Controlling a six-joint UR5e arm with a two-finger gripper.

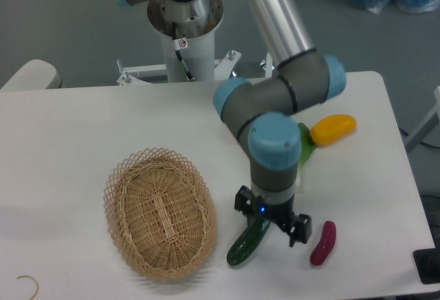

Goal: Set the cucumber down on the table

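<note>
The arm comes down from the top centre of the frame, bends at a grey elbow with blue caps in the middle right, and points its wrist straight down over the lower middle of the white surface [82, 128]; the jaws [271, 222] are spread, one finger at the left by the cucumber's upper end, the other out to the right, and nothing is pinched between them; whether the left finger touches the cucumber cannot be told. The cucumber [246, 244] lies on the surface at the lower centre, tilted, its upper end under the wrist, its lower end just beside the basket [159, 212]; a purple piece [323, 243] lies to the right, apart from it; a yellow piece [333, 129] and a leafy green [304, 145] sit behind the arm, right of centre.
</note>
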